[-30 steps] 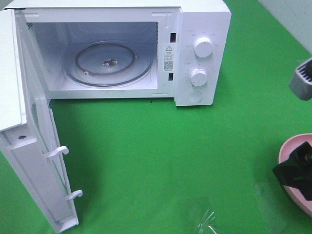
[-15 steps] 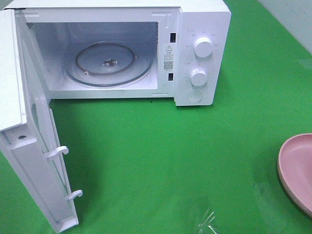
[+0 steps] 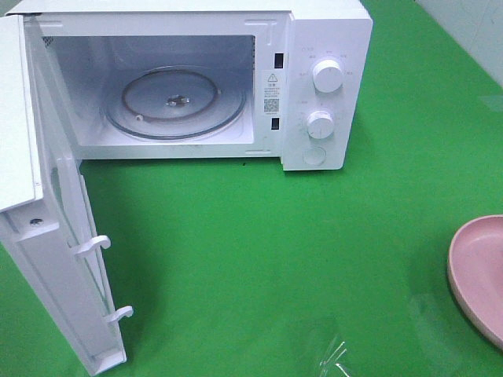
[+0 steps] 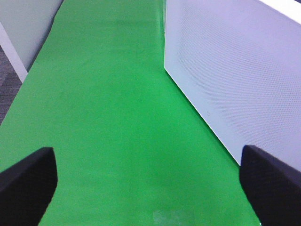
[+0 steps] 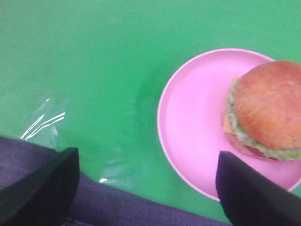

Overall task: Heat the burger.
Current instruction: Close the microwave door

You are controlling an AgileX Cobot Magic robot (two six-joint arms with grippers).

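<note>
The burger [image 5: 268,110], with a golden-brown bun, green lettuce and cheese, sits on the far side of a pink plate [image 5: 188,117] in the right wrist view. My right gripper [image 5: 148,186] hovers above and beside the plate, open, with nothing between its fingers. The exterior high view shows only the plate's left part [image 3: 471,271] at the right edge; the burger and both grippers are outside that frame. My left gripper [image 4: 149,186] is open over bare green cloth, next to a white panel [image 4: 235,70] of the microwave.
The white microwave [image 3: 326,86] stands at the back with its door [image 3: 59,259] swung open toward the front left and its glass turntable [image 3: 173,102] bare. A crumpled clear film [image 3: 334,357] lies near the front edge. Green cloth covers the table.
A second ago my right gripper showed at the right edge of the exterior high view, over the plate. It has since moved out of that view. The microwave and plate have not moved.
</note>
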